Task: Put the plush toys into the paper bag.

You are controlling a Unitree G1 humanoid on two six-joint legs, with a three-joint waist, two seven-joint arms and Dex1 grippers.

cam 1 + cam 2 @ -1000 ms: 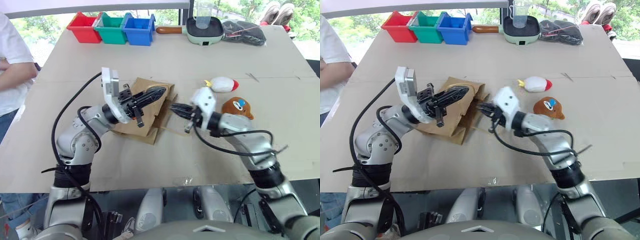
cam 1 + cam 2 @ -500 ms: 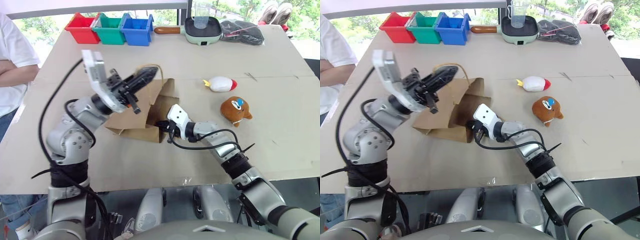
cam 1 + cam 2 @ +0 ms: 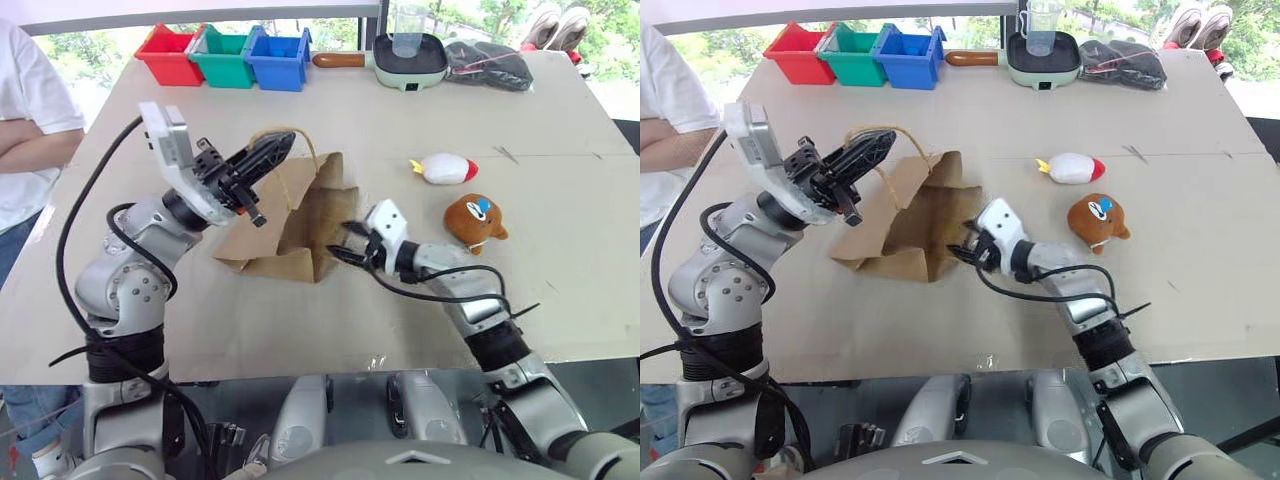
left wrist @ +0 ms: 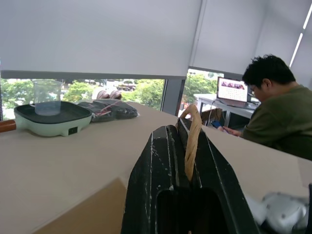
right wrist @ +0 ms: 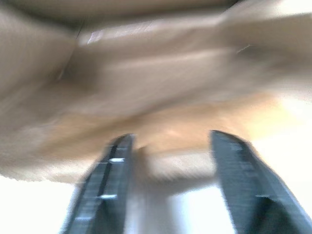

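two plush toys lie out on the table [image 3: 560, 300], none yet bagged: the white oval plush toy with a yellow star tail and red tip [image 3: 444, 169] lies beyond the round brown plush toy with a blue-white face patch [image 3: 475, 220], the two near each other and well apart from the plain brown kraft paper bag [image 3: 300, 225]. the bag lies crumpled on its side near the middle of the table, its mouth turned toward the right arm.

the left gripper [image 3: 270, 155] is clenched on one tan twisted-cord handle [image 3: 290, 140], the cord pinched between its black fingers in the left wrist view, and it holds that handle up above the bag. the right gripper [image 3: 345, 243] sits at the bag's mouth with its jaws spread, nothing in them; its wrist view looks at brown paper close ahead.

the step in hand looks like opening and propping the bag. next, i judge, the right gripper should widen the mouth or catch the near edge, so the bag stands open before either toy is fetched. the thin paper may fold shut again.
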